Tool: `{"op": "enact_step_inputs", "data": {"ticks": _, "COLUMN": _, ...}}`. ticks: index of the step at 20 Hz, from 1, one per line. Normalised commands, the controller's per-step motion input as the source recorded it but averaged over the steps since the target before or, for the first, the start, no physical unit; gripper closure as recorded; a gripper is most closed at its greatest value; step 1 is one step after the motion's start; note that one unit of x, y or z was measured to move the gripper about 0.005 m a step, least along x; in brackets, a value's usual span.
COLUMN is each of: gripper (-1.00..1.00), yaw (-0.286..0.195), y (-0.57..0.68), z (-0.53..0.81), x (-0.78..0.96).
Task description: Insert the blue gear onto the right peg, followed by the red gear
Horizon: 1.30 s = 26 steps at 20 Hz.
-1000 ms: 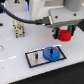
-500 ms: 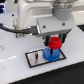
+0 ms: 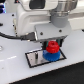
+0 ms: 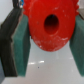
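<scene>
My gripper (image 3: 52, 45) is shut on the red gear (image 3: 53, 47), a small chunky red disc. It hangs directly over the wider blue gear (image 3: 51, 55), which lies flat at the exterior view's right end of the grey, black-bordered plate (image 3: 36, 58). Whether the two gears touch I cannot tell. The right peg is hidden under the gears. In the wrist view the red gear (image 4: 50, 25) fills the upper middle of the picture, its dark centre hole facing the camera, clamped between the green pads (image 4: 22, 45) of the gripper (image 4: 50, 50).
The white arm and a black cable (image 3: 17, 36) fill the upper half of the exterior view. The plate rests on a white table (image 3: 15, 72). A small blue mark (image 3: 1, 48) sits at the exterior view's left edge.
The gripper carried the red gear down and toward the exterior view's left, from above and to the right of the plate to just over the blue gear.
</scene>
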Motion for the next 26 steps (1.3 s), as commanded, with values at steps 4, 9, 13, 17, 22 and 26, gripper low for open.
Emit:
{"op": "enact_step_inputs", "data": {"ticks": 4, "gripper": 1.00, "yaw": 0.000, "y": -0.20, "z": -0.02, "x": 0.00}}
{"op": "enact_step_inputs", "data": {"ticks": 9, "gripper": 1.00, "yaw": 0.000, "y": -0.17, "z": 0.27, "x": 0.12}}
{"op": "enact_step_inputs", "data": {"ticks": 13, "gripper": 1.00, "yaw": 0.000, "y": -0.23, "z": -0.49, "x": 0.04}}
{"op": "enact_step_inputs", "data": {"ticks": 17, "gripper": 1.00, "yaw": 0.000, "y": -0.22, "z": -0.68, "x": 0.02}}
{"op": "enact_step_inputs", "data": {"ticks": 22, "gripper": -1.00, "yaw": 0.000, "y": -0.05, "z": -0.19, "x": 0.00}}
{"op": "enact_step_inputs", "data": {"ticks": 26, "gripper": -1.00, "yaw": 0.000, "y": 0.04, "z": 0.51, "x": 0.00}}
